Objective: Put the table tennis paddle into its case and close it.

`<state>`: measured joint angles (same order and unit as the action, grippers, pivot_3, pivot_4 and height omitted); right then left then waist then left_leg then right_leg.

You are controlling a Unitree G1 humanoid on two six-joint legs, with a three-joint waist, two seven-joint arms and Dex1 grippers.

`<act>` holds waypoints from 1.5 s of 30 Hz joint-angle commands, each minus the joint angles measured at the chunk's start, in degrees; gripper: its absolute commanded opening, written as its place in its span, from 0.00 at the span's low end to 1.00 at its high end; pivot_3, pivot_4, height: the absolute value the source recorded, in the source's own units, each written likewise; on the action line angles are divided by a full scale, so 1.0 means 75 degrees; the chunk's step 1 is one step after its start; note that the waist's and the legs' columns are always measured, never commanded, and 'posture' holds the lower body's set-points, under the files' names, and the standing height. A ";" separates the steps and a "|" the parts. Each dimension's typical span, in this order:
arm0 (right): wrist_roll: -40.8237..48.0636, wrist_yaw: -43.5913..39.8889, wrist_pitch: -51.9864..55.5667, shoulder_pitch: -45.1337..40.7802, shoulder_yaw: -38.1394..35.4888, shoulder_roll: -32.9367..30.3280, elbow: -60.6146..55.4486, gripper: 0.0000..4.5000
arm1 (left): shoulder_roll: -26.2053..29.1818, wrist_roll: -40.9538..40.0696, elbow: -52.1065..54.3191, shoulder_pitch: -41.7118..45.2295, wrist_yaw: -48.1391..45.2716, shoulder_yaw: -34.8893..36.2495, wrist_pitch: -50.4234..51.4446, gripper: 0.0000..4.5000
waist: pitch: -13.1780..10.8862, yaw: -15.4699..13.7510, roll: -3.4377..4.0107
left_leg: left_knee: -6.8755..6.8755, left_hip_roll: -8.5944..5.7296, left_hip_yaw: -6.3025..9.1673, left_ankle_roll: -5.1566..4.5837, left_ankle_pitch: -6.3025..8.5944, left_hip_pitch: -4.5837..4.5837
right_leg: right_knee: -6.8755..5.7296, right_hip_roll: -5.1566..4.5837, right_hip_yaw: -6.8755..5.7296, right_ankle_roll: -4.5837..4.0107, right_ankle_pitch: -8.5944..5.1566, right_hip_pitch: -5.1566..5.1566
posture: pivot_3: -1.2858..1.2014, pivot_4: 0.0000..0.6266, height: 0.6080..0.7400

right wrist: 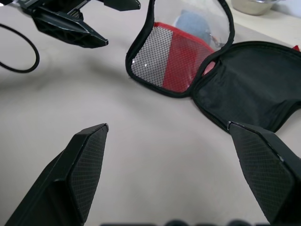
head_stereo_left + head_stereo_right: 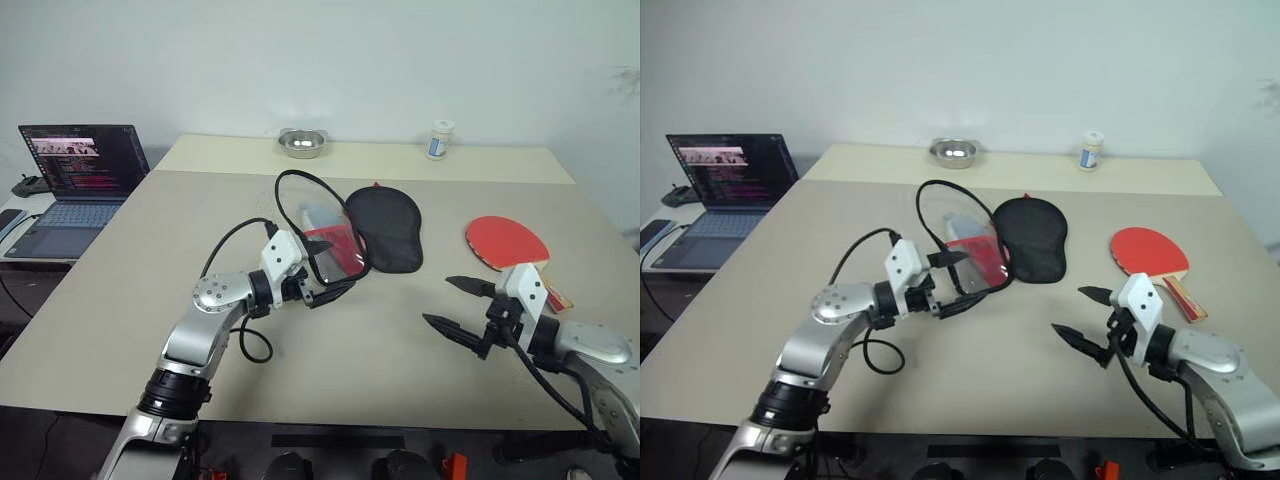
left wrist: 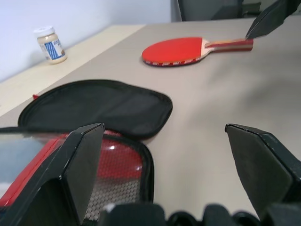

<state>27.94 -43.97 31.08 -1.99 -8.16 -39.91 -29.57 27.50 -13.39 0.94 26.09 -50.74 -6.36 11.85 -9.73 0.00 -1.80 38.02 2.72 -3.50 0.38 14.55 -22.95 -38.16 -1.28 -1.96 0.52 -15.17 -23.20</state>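
Note:
The case (image 2: pixel 386 228) lies unzipped at the table's middle, its black half flat. Its red half (image 2: pixel 330 245), with mesh and a clear window, stands tilted up on its left. My left gripper (image 2: pixel 335 268) is open right at that raised half, one finger in front of it, and nothing is clamped between the fingers. The table tennis paddle (image 2: pixel 506 241) lies red face up to the right, its handle pointing toward the near edge. My right gripper (image 2: pixel 440 300) hovers open and empty just left of the handle, aimed toward the case.
A steel bowl (image 2: pixel 301 143) and a small white bottle (image 2: pixel 439 138) stand on the paler strip at the back. An open laptop (image 2: pixel 80 170) sits on a side table to the left. A black cable (image 2: pixel 250 345) loops beside my left arm.

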 commanded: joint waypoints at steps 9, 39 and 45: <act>0.0281 0.0298 0.0248 -0.0178 -0.0130 0.0031 -0.0487 1.00 | 0.0067 -0.0051 -0.0168 0.0142 -0.0110 0.0092 -0.0180 1.00 | 0.0000 -0.0007 0.0000 | 0.0002 -0.0001 0.0000 -0.0001 -0.0001 0.0000 | -0.0001 -0.0001 0.0000 0.0000 0.0000 0.0001 | 0.52 0.24 1.00; 0.1946 0.3042 0.2872 -0.0306 -0.0944 0.0539 -0.2415 1.00 | -0.2999 0.2393 -0.9638 0.5219 0.0346 -0.0970 -0.3156 1.00 | -0.0006 -0.0024 -0.0011 | -0.0009 -0.0018 0.0014 -0.0010 -0.0001 -0.0028 | 0.0022 0.0012 -0.0021 0.0003 -0.0001 -0.0013 | 0.52 0.24 1.00; 0.2028 0.3188 0.2832 -0.0106 -0.1076 0.0515 -0.2532 1.00 | -0.2963 0.2577 -0.9997 0.5180 0.0370 -0.0803 -0.2946 1.00 | -0.0006 -0.0007 -0.0012 | -0.0004 -0.0015 0.0011 -0.0009 -0.0001 -0.0028 | 0.0017 0.0004 -0.0019 0.0004 0.0000 -0.0013 | 0.52 0.24 1.00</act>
<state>42.14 -20.61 53.14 -2.86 -14.51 -35.77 -46.22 5.27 5.14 -73.82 63.76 -48.12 -13.09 -10.34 -9.78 -0.06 -1.89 38.00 2.60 -3.43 0.32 14.54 -23.15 -38.04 -1.25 -2.10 0.55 -15.17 -23.29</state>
